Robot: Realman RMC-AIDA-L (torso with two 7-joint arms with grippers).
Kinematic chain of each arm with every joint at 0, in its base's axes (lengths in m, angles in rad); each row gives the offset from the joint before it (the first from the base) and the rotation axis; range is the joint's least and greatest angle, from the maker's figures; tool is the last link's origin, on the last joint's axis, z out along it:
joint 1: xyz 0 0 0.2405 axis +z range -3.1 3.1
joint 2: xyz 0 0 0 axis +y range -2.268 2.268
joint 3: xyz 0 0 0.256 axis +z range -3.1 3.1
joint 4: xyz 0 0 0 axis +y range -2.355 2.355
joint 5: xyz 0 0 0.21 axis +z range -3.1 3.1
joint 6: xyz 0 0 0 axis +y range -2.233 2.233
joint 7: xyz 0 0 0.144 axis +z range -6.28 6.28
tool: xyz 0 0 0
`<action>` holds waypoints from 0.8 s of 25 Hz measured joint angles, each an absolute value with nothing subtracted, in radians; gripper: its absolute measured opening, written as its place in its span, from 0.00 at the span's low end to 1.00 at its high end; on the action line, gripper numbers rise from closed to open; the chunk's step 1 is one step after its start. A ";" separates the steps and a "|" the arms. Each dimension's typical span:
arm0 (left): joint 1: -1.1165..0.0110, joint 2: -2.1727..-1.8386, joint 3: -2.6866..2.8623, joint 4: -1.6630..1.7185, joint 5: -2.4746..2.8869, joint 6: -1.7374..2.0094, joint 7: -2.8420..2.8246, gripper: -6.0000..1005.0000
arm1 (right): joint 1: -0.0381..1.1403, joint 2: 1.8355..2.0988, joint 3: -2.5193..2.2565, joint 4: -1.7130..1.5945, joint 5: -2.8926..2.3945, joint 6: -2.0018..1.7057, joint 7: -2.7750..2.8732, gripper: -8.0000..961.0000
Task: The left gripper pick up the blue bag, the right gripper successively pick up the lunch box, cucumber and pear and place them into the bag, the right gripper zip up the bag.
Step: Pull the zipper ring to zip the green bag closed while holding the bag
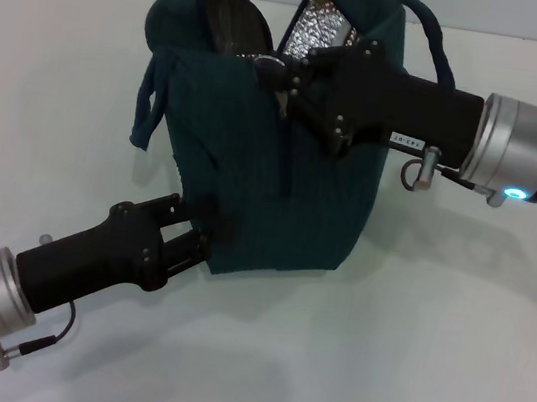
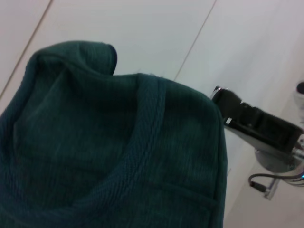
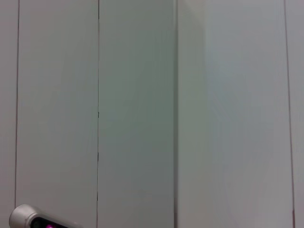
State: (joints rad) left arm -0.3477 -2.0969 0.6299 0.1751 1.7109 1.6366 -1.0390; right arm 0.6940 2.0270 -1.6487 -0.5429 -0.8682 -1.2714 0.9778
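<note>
Two grippers worked the bag (image 1: 281,183): left gripper (image 1: 205,230) was half open at its lower corner; right gripper (image 1: 279,73) pinched the zipper.

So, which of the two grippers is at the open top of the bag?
The right gripper: it reaches the blue bag at its top opening. The left gripper is at its lower side.

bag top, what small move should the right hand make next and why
Probably a short pull along the bag's top edge to close it. The right hand sits at the rim, seemingly at the zipper, and the silver lining shows through the gap, so the bag is not yet zipped. The left hand is at the lower corner.
</note>
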 joint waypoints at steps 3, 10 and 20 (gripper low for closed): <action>-0.353 -2.098 0.625 0.169 1.709 1.607 -1.038 0.45 | 0.696 2.028 -1.649 -0.544 -0.867 -1.268 0.977 0.03; -0.365 -2.099 0.624 0.162 1.685 1.539 -1.037 0.45 | 0.697 2.028 -1.647 -0.551 -0.863 -1.270 0.959 0.03; -0.404 -2.100 0.623 0.093 1.638 1.439 -1.007 0.45 | 0.701 2.028 -1.648 -0.569 -0.862 -1.287 0.953 0.02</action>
